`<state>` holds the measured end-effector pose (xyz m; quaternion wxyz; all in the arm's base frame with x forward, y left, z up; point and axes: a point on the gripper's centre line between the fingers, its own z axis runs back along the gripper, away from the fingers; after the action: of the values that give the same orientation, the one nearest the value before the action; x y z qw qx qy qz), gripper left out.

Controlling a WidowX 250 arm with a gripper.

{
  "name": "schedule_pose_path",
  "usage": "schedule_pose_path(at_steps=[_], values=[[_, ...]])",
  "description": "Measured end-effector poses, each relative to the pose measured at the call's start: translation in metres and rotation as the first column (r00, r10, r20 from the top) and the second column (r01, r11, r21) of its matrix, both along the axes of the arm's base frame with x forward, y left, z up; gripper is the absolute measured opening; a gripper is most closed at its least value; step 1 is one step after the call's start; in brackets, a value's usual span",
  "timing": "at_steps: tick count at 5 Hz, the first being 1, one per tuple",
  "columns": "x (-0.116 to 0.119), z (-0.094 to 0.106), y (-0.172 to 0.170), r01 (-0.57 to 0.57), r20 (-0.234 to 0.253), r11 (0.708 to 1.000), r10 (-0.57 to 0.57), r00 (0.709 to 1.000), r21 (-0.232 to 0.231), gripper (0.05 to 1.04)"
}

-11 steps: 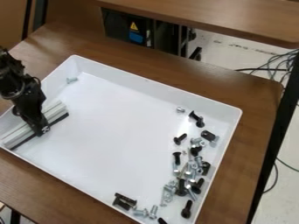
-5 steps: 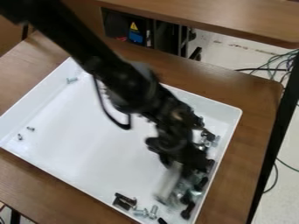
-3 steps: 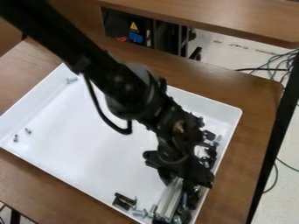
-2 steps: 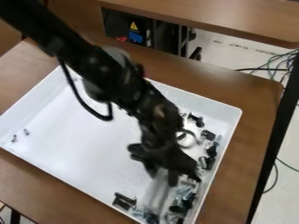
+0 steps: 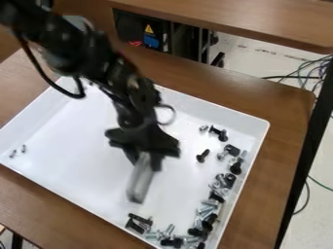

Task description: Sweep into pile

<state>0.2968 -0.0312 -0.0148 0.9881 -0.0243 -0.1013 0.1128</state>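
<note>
Fingers (image 5: 157,163) of one black gripper (image 5: 144,158): clenched on the far end of a pale grey sweeping bar (image 5: 138,186), blurred, slanting nearward over the middle of the tray. Contact between bar and tray floor: cannot tell.

Tray (image 5: 78,170): white, shallow, on a brown wooden table (image 5: 280,141).

Screws and bolts (image 5: 207,212), black and silver: a loose band along the right wall, densest toward the near right corner.

Black hinge-like piece (image 5: 138,223): one, by the near wall, left of the nearest bolts.

Small screws (image 5: 23,149): two, apart from the rest, at the tray's left.
</note>
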Motion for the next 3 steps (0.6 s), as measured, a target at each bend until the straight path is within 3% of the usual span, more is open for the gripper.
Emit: schedule_pose_path(at_steps=[1,2,3], values=[[0.001,-0.003,0.038,-0.094,-0.007,0.996,0.094,0.996,0.000,0.358],[-0.001,-0.029,0.051,-0.125,-0.053,0.992,0.124,0.991,-0.010,0.403],[0.002,-0.028,0.048,-0.079,-0.050,0.996,0.078,0.996,-0.029,0.717]])
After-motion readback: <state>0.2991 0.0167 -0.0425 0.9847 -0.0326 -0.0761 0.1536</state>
